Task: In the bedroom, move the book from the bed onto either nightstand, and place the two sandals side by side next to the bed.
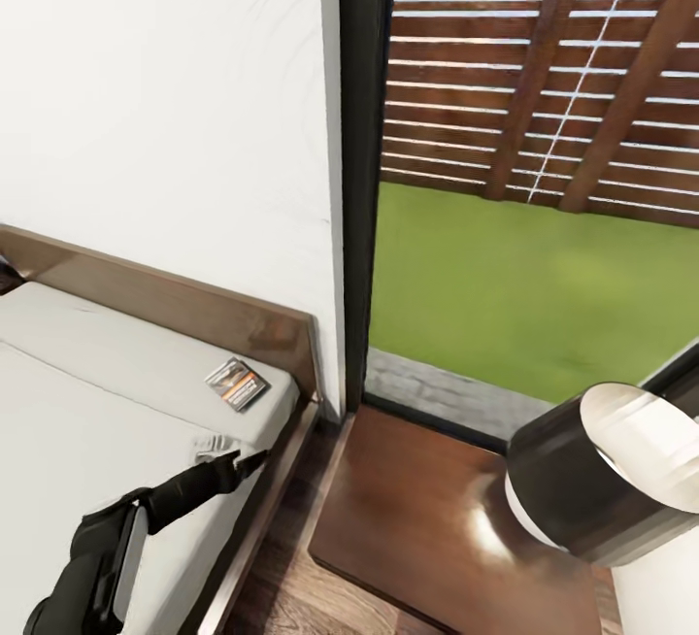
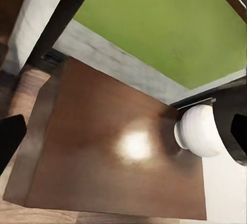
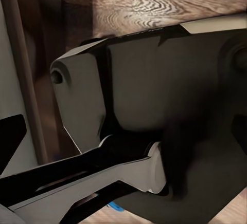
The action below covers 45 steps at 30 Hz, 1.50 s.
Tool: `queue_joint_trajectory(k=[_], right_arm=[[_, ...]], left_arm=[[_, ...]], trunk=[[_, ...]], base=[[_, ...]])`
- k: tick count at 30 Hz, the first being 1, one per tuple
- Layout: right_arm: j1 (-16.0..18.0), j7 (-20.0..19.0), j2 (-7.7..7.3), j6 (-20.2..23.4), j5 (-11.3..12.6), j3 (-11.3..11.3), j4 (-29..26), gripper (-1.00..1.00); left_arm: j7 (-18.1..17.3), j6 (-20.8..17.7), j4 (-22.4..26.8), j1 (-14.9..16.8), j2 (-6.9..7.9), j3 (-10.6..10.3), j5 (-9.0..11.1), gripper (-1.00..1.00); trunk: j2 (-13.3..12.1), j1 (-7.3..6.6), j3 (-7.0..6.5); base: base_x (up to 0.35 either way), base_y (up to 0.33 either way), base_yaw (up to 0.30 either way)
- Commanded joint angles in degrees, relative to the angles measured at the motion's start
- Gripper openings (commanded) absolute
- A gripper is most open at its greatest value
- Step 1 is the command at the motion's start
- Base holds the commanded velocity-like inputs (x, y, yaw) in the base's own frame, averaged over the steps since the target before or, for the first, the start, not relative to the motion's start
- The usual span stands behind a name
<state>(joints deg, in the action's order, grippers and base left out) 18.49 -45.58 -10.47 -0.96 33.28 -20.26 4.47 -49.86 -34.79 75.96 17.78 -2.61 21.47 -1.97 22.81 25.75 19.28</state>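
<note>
My left gripper [image 1: 254, 461] hung low over the corner of the bed [image 1: 87, 392]. I could not tell if its fingers were apart or together, and I saw nothing in it. The book [image 1: 237, 384] lay flat on the white mattress near the headboard, a little way past my fingertips and not touching them. The nightstand [image 1: 427, 509] stood just beside the bed, with a lamp [image 1: 602, 475] on its shiny brown top by the window [image 1: 524, 169].
</note>
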Motion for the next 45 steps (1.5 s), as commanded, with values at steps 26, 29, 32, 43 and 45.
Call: queue_joint_trajectory(k=[26,29,32,43,45], right_arm=[[0.09,-0.38,0.01,-0.1,0.53,-0.48,0.18,1.0],[0.09,-0.38,0.01,-0.1,0.55,-0.48,0.18,1.0],[0.1,-0.38,0.01,-0.1,0.53,-0.48,0.18,1.0],[0.07,-0.38,0.01,-0.37,0.47,-0.48,0.18,1.0],[0.1,-0.38,0.01,-0.41,0.47,-0.48,0.18,1.0]], left_arm=[[14.99,5.52,-2.48,0.07,0.69,8.21,-0.09,1.0],[15.04,5.52,-2.48,0.07,0.73,8.36,-0.11,1.0],[15.12,5.52,-2.52,0.07,0.76,8.43,-0.14,1.0],[17.52,5.44,-2.65,0.07,0.58,8.06,-0.09,1.0],[17.91,5.35,-2.6,0.08,0.44,8.02,-0.05,1.0]], trunk=[[0.11,0.03,1.0],[0.11,0.03,1.0],[0.11,0.03,1.0],[0.11,0.03,1.0],[0.11,0.03,1.0]], base=[[0.0,0.0,0.046],[0.0,0.0,0.0],[0.0,0.0,0.0],[0.0,0.0,0.0],[0.0,0.0,0.0]])
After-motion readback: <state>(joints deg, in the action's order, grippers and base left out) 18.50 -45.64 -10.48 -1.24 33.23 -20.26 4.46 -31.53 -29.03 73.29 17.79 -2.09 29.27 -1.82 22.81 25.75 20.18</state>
